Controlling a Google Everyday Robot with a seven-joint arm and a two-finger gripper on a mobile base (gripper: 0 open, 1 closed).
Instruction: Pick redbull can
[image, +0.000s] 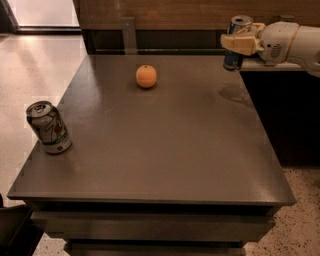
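In the camera view the cream two-finger gripper (235, 45) sits at 1 o'clock, clamped around the slim blue-and-silver redbull can (233, 62), which is upright and seemingly off the dark grey table (165, 150). A round orange fruit (146, 76) lies near 12 o'clock, and a wider white can (48, 127) stands at 9.

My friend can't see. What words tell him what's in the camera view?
At the upper right, the robot's end effector holds the redbull can just above a dark table. An orange sits toward the back, and a white can stands at the left edge.
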